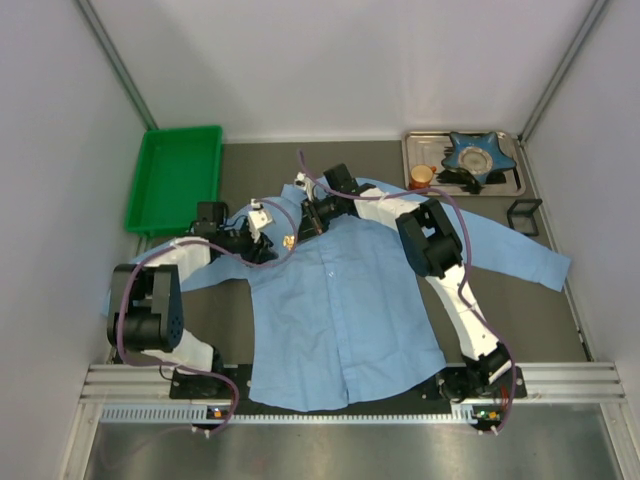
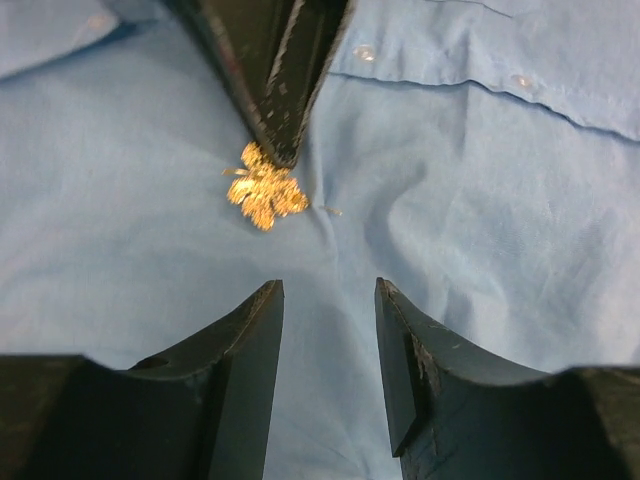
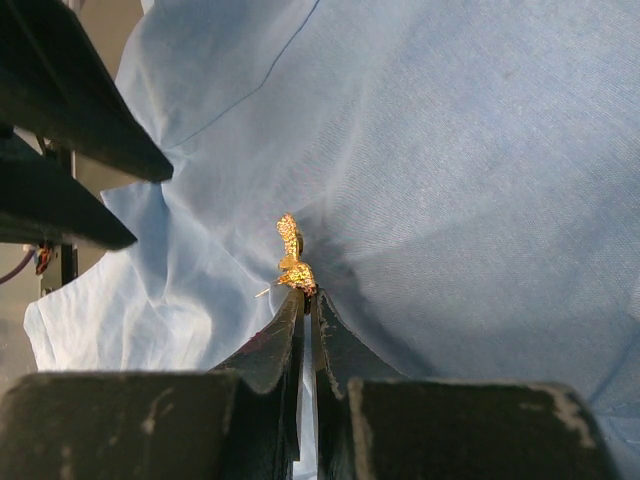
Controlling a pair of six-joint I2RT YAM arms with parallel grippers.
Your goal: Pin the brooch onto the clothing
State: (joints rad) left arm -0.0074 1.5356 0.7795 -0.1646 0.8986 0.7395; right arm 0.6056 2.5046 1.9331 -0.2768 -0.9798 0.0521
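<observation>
A metal tray (image 1: 412,148) at the back right holds an orange cup (image 1: 422,176) and a blue star dish (image 1: 478,155). A green bin (image 1: 140,195) sits back left. The right gripper (image 3: 305,296) is pinched closed on the brooch (image 3: 292,262), against the shirt (image 1: 340,310) just below its collar. The left gripper (image 2: 330,295) hovers near the brooch, jaws half apart.

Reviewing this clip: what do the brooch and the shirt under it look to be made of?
The brooch looks like gold-toned metal with a glittery, grainy finish; it throws bright specks in both wrist views. The shirt looks like thin woven fabric, perhaps cotton or a blend, matte light blue; it puckers into soft creases around the brooch. The exact fibre cannot be told.
</observation>
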